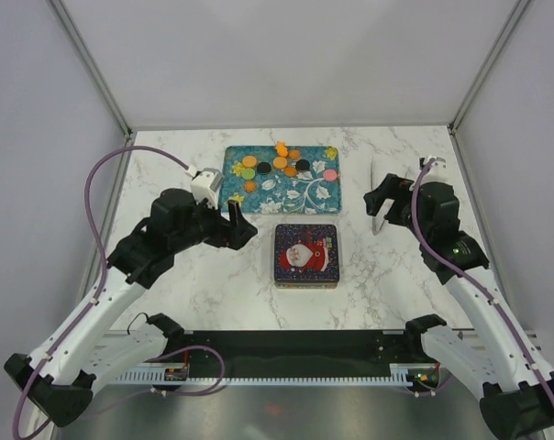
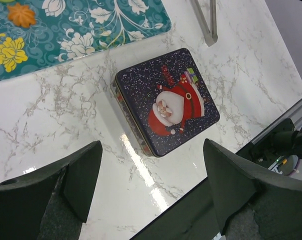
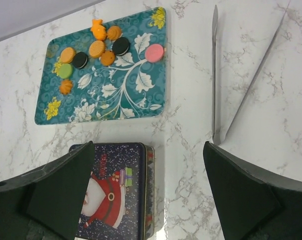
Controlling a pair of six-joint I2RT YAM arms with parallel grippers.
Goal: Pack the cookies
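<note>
Cookies [image 1: 279,165] lie loose on the teal tray [image 1: 304,197] at the far middle of the table [image 1: 167,293], bunched toward the tray's far left part. Just near of the tray sits the Santa tin [image 1: 306,256], lid on, square to the table edge. Whether it holds any cookies cannot be told, so this fits either a pack yet to be filled or one paused with its lid back on.

Left gripper [image 1: 233,220] hangs wide, holding nothing, off the tray's near left corner; in its wrist view the tin [image 2: 166,102] lies straight ahead between the fingers [image 2: 81,175]. Right gripper [image 1: 380,203] is also wide and bare, well to the right of tray and tin, over a pair of metal tongs.

Left arm is the nearer to both: the cookies lie just beyond and to the right of its claw, the tin to its right.
</note>
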